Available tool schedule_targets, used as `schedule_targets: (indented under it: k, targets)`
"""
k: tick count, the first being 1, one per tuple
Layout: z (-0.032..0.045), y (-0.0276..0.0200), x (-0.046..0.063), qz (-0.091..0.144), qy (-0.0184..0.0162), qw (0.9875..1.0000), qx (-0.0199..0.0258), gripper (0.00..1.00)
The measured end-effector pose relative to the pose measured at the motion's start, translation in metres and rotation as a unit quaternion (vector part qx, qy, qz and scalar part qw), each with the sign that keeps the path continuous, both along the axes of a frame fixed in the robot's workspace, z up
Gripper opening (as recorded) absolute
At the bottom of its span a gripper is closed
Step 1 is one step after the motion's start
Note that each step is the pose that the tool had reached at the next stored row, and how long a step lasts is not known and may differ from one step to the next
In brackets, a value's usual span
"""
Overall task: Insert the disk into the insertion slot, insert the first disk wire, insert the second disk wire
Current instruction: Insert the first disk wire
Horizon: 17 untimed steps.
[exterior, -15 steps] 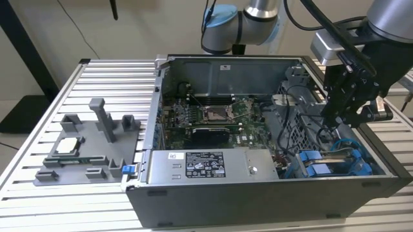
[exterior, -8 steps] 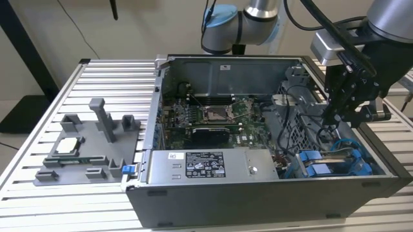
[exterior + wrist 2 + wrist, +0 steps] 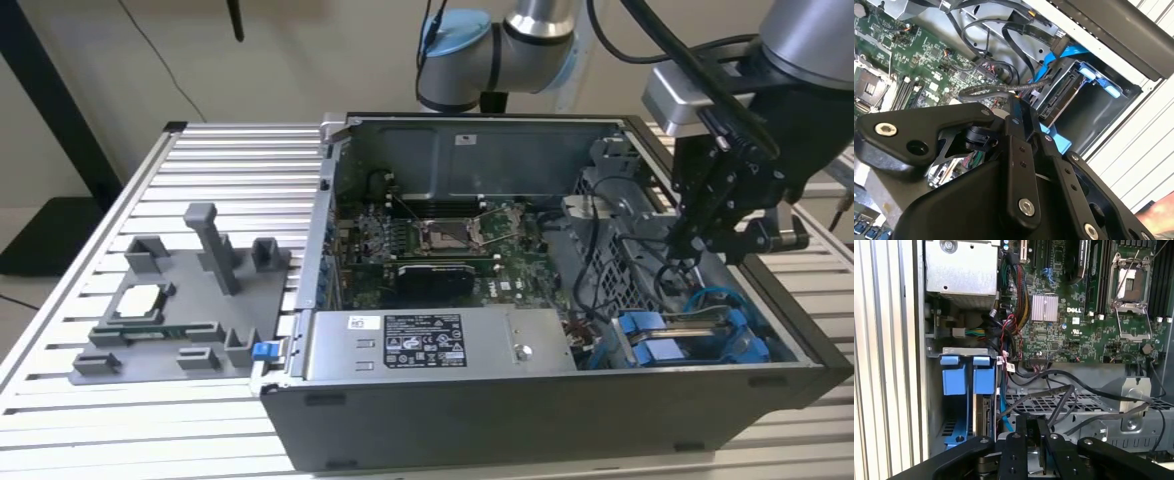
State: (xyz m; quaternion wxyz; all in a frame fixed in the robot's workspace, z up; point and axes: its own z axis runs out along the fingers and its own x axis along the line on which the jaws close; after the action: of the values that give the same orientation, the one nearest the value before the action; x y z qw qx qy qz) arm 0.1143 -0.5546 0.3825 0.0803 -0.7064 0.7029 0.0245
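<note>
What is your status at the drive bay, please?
Claw poised beside insertion slot. Disk in slot, blue tabs at mouth. Black cables draped close around claw.

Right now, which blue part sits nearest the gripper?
The blue disk carrier at the exterior view's right, close under the gripper. The small blue clip is across the case, at the exterior view's left.

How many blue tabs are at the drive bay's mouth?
2 blue tabs in the first wrist view: one nearer the case wall, one nearer the motherboard. Others may be hidden.
</note>
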Motion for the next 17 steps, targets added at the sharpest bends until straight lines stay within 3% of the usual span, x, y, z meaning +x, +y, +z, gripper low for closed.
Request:
schedule_targets:
  k: [4,6,13,17]
  targets:
    - [-0.0002,-0.0006,0.0009,0.0,0.0009,1.0,0.0,0.0]
    - [-0.0003,-0.0009,0.0018,0.0,0.0038,1.0,0.0,0.0]
    - [-0.0008,-0.002,0.0057,0.0,0.0173,0.9999,0.0,0.0]
    - [-0.0011,-0.0027,0.0083,0.0,0.0282,0.9996,0.0,0.0]
